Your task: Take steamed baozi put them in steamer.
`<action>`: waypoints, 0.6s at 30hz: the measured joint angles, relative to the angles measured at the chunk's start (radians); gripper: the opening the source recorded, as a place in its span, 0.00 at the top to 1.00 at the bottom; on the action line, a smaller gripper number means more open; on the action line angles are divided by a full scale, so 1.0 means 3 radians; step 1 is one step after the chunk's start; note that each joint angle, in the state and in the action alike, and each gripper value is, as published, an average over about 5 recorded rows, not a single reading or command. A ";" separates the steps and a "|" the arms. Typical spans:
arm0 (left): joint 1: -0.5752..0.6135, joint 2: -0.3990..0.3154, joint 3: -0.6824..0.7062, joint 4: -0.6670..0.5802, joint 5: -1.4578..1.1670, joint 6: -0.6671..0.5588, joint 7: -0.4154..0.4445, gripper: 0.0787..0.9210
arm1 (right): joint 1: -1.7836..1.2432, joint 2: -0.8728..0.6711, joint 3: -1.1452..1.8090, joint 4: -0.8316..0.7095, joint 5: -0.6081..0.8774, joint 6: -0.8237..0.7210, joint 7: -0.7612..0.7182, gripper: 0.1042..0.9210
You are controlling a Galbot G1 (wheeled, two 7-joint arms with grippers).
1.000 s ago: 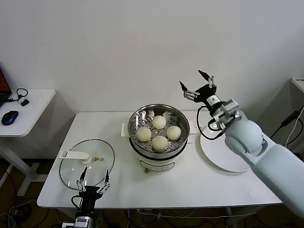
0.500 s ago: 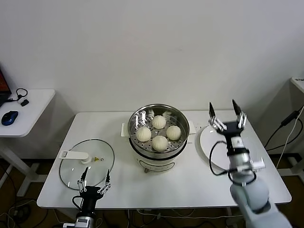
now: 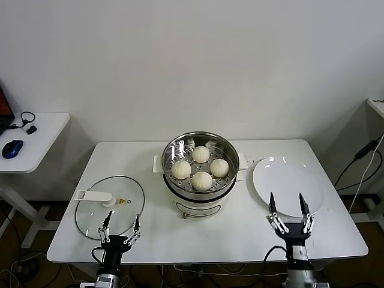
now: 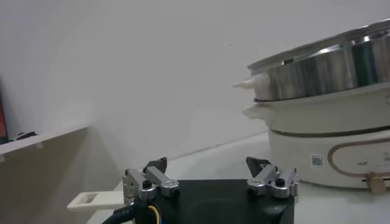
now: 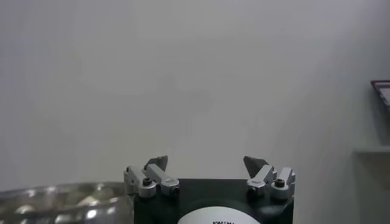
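Several off-white pleated baozi (image 3: 201, 167) sit on the perforated tray inside the shiny steel steamer (image 3: 176, 146) at the table's middle. The steamer's steel wall and white base also show in the left wrist view (image 4: 329, 67). My right gripper (image 3: 290, 209) is open and empty, upright at the table's front edge, below the white plate (image 3: 288, 185). It also shows in the right wrist view (image 5: 206, 162), facing the wall. My left gripper (image 3: 120, 222) is open and empty, parked at the front edge by the glass lid; it also shows in its wrist view (image 4: 207, 164).
A flat glass lid (image 3: 110, 205) with a white handle lies at the table's front left. A side table (image 3: 30, 135) with a blue mouse (image 3: 12, 148) stands to the far left. A white wall is behind the table.
My right arm has swung from high beside the steamer, down past the plate, to the table's front edge, gripper still open and empty. The baozi and left arm have not moved.
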 measured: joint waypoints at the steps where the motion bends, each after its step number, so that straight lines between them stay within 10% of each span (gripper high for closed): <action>1: 0.0000 0.0000 -0.0002 -0.0001 0.0000 -0.0002 -0.0001 0.12 | -0.0045 0.0016 -0.0008 -0.0011 -0.0010 0.0035 0.0000 0.12; 18: 0.0007 0.0000 -0.0015 -0.0021 0.0005 -0.0004 -0.0003 0.12 | -0.0365 0.0086 -0.0189 -0.0149 -0.0103 0.0317 0.0000 0.12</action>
